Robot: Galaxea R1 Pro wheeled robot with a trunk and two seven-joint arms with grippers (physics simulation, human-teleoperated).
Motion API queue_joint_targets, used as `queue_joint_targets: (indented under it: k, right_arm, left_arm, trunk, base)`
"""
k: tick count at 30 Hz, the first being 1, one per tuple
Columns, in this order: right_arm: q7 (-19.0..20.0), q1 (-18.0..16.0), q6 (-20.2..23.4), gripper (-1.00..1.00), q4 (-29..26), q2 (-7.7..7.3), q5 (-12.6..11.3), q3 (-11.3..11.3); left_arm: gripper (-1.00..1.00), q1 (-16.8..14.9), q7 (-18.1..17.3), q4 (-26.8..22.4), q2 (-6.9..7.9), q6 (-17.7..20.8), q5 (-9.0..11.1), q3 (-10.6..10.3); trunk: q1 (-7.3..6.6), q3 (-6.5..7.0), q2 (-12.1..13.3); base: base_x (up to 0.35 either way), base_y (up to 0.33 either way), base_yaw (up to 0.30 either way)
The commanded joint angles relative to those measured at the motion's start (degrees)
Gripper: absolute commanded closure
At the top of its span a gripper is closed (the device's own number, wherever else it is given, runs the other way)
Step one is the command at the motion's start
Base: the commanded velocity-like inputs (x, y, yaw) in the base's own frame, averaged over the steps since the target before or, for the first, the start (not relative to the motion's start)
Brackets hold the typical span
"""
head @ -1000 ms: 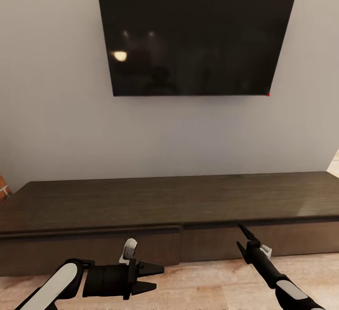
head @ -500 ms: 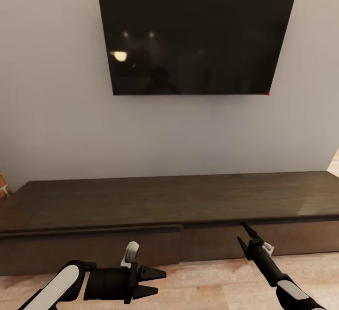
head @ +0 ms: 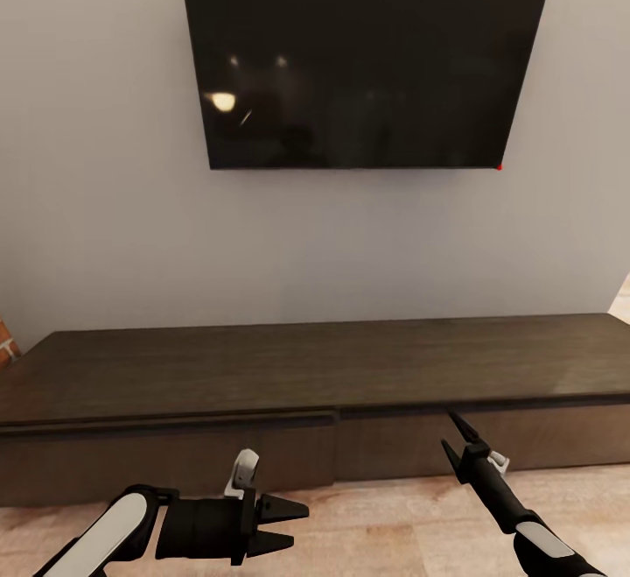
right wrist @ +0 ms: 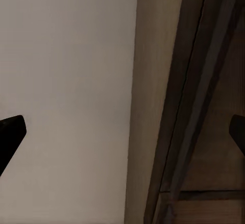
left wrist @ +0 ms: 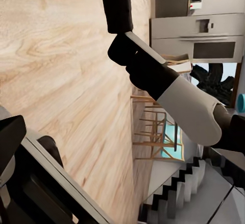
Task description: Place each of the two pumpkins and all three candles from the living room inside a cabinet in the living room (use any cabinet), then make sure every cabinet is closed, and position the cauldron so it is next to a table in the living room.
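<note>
While the long dark cabinet (head: 315,376) sits low against the grey wall (head: 96,209) under a black television (head: 363,56), its front panels look shut. Before it, over the wood floor (head: 385,533), the left gripper (head: 293,524) points sideways and the right gripper (head: 455,437) nears the top edge, both with fingers spread, holding nothing.

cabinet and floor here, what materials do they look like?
Cabinet: dark-brown wood or wood veneer, matte; faint grain streaks along the flat top, soft sheen at its right end. Floor: light wood planks or laminate; clear grain and board seams in the left wrist view.
</note>
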Motion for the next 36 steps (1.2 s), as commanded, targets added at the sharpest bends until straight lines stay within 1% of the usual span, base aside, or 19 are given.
queue_joint_targets:
  k: [1, 6, 13, 18, 28, 35, 36]
  right_arm:
    - [0.15, -0.05, 0.5, -1.0, 0.06, -0.03, -0.61, 0.3]
    - [0.15, -0.05, 0.5, -1.0, 0.06, -0.03, -0.58, 0.31]
    - [0.15, -0.05, 0.43, -1.0, 0.02, 0.0, -0.56, 0.31]
    - [0.15, -0.05, 0.41, -1.0, 0.05, 0.01, -0.56, 0.29]
    - [0.15, -0.05, 0.41, -1.0, 0.06, 0.06, -0.56, 0.29]
    - [0.15, -0.05, 0.29, -1.0, 0.03, 0.06, -0.56, 0.29]
    - [0.15, -0.05, 0.26, -1.0, 0.01, 0.06, -0.55, 0.29]
  left_arm:
    - [-1.0, -0.05, -0.22, -0.02, 0.04, 0.04, -0.08, -0.08]
    - [-1.0, -0.06, -0.22, -0.01, 0.04, 0.04, -0.08, -0.08]
    - [-1.0, -0.06, -0.22, -0.04, 0.04, 0.04, -0.09, -0.08]
    - [-1.0, -0.09, -0.22, -0.08, 0.04, 0.04, -0.07, -0.12]
    - [-1.0, -0.06, -0.23, -0.09, 0.04, 0.04, -0.07, -0.16]
    - [-1.0, -0.07, -0.29, -0.09, 0.04, 0.04, -0.07, -0.14]
    - [-1.0, -0.07, -0.3, -0.09, 0.04, 0.04, -0.07, -0.13]
  trunk:
    - [0.21, -0.24, -0.44]
    - [1.25, -1.15, -2.33]
    - [1.43, -2.7, -2.42]
    - [1.43, -2.7, -2.42]
    - [1.69, -4.92, -2.55]
    - [1.69, -4.92, -2.55]
    - [1.72, -5.14, -2.57]
  base:
    - [0.0, 0.0, 0.0]
    - [0.0, 0.0, 0.0]
    - [0.0, 0.0, 0.0]
    - [0.0, 0.0, 0.0]
    - [0.0, 0.0, 0.0]
    - [0.0, 0.0, 0.0]
    - [0.0, 0.0, 0.0]
